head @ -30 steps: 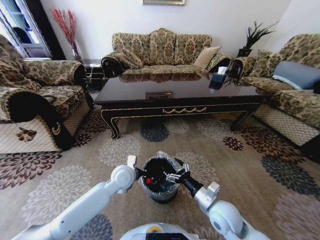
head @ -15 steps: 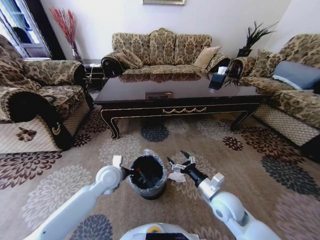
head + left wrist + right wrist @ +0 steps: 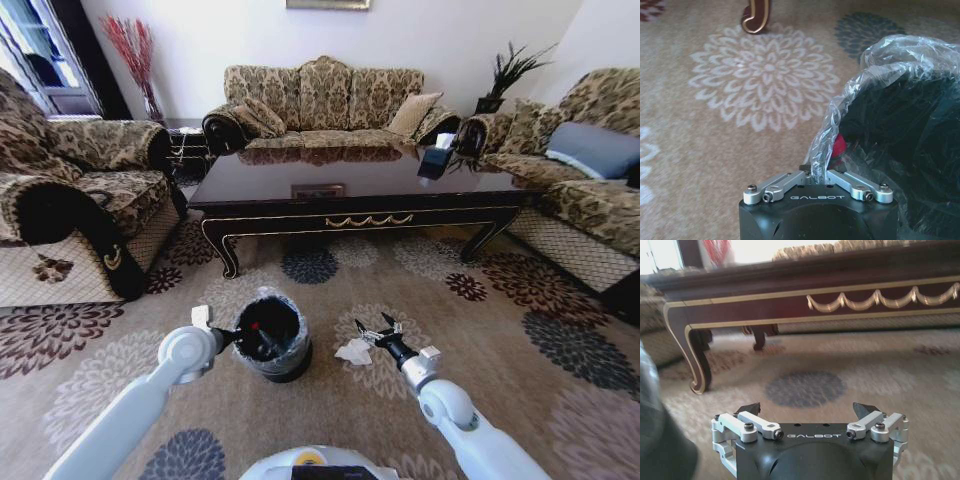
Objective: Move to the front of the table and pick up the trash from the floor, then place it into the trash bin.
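The black trash bin (image 3: 270,338) with its clear liner (image 3: 875,65) stands on the carpet in front of the dark table (image 3: 360,190). My left gripper (image 3: 235,338) is shut on the bin's near-left rim, pinching the liner (image 3: 815,172). Something small and red (image 3: 839,146) lies inside the bin. A crumpled white paper wad (image 3: 353,351) lies on the floor to the right of the bin. My right gripper (image 3: 378,328) hovers open just above and right of the wad, with nothing between its fingers (image 3: 806,408). It faces the table's apron (image 3: 860,300).
Patterned sofas stand at the left (image 3: 80,190), back (image 3: 325,100) and right (image 3: 590,170) of the table. A dark tissue box (image 3: 436,160) sits on the table's right end. Open carpet (image 3: 520,340) spreads right of my right arm.
My left gripper has carried or dragged the bin to the left. My right gripper has left the bin's mouth and swung right, and the paper wad now lies on the floor below it.
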Motion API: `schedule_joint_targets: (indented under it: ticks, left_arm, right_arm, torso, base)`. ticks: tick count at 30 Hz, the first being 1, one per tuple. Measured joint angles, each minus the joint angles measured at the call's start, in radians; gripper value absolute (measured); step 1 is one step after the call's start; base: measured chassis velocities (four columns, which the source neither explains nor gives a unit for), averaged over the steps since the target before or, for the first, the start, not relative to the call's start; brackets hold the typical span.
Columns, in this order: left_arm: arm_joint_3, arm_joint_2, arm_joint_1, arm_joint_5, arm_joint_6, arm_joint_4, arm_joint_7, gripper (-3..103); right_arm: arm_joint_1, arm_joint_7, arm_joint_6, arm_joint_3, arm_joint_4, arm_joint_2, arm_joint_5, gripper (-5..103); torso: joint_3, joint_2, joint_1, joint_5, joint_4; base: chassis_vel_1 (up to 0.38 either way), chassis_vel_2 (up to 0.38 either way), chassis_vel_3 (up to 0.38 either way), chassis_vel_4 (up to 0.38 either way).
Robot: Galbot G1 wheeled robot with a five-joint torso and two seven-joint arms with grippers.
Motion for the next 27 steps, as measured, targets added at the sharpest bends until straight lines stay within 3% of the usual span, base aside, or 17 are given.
schedule_joint_targets:
  ticks: [9, 25, 27]
  left_arm:
    - [-0.077, -0.004, 0.089, -0.001, 0.000, -0.016, 0.000, 0]
    - [-0.095, -0.002, 0.147, 0.005, 0.000, -0.044, -0.001, 0]
    - [-0.106, 0.002, 0.157, 0.004, 0.000, -0.045, -0.001, 0]
  right_arm:
    - [0.060, -0.026, 0.057, -0.017, -0.297, 0.107, -0.133, 100]
    - [0.167, -0.137, 0.128, -0.053, -0.578, 0.188, -0.200, 103]
    - [0.176, -0.152, 0.135, -0.060, -0.600, 0.197, -0.217, 99]
  torso:
    - [0.000, 0.000, 0.000, 0.0001, -0.0002]
    - [0.000, 0.000, 0.000, 0.0000, -0.0001]
    - [0.000, 0.000, 0.000, 0.0001, 0.0002]
  base:
    - [0.000, 0.000, 0.000, 0.000]
    - [0.000, 0.000, 0.000, 0.000]
    - [0.000, 0.000, 0.000, 0.000]
